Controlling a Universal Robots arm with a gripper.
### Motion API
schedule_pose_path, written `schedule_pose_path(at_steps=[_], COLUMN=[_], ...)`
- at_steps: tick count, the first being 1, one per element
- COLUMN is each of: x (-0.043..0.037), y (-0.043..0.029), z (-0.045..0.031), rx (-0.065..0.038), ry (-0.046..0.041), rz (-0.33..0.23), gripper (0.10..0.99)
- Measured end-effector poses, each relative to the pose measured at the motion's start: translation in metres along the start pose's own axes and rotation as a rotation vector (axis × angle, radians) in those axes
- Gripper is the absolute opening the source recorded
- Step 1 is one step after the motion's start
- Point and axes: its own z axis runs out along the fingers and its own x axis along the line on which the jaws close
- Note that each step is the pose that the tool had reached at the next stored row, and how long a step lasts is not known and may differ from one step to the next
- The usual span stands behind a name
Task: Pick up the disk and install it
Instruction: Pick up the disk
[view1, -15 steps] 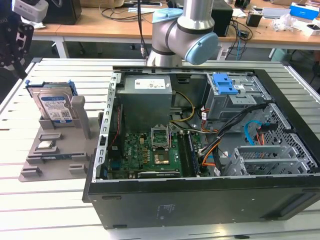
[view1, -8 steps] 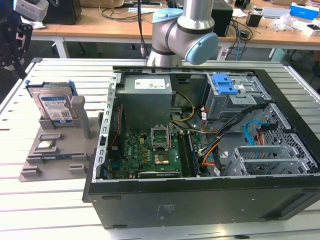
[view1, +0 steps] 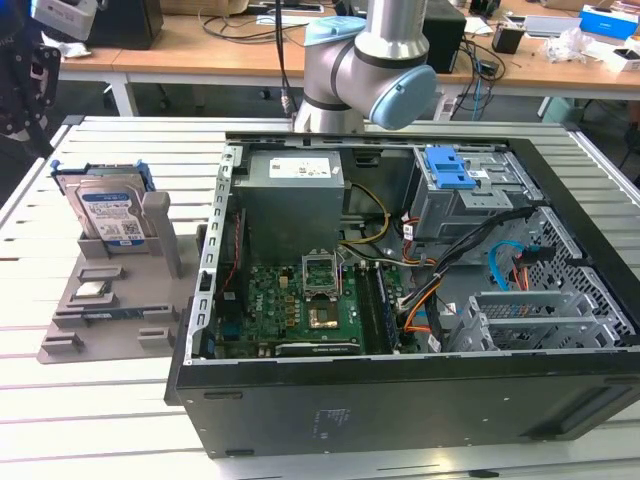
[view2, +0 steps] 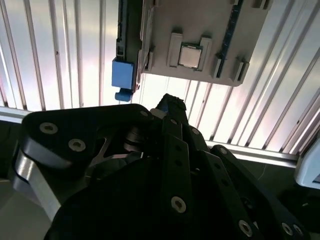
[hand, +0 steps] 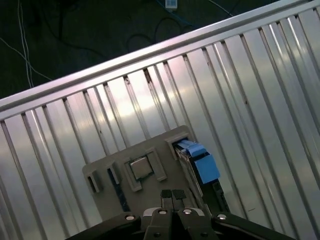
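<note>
Spanning the scene is one ribbed pale-metal tabletop (view1: 100, 400), with cluttered wooden desks (view1: 200, 55) in the room behind. One grey tray (view1: 135, 285) lies on it. One disk (view1: 110, 215) stands on edge in a slot at one end of that tray, and one small square chip (view1: 92, 291) rests on the tray near it. One open computer case (view1: 400, 400) sits just beside the tray. The pincer (hand: 172, 196) hangs over the tray, fingertips together and empty.
</note>
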Motion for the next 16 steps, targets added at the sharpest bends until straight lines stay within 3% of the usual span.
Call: schedule_pose_path(at_steps=[16], x=[0.0000], y=[0.0000], z=[0.0000], rx=[-0.004], ry=[0.0083], rz=[-0.185], gripper=[0.106])
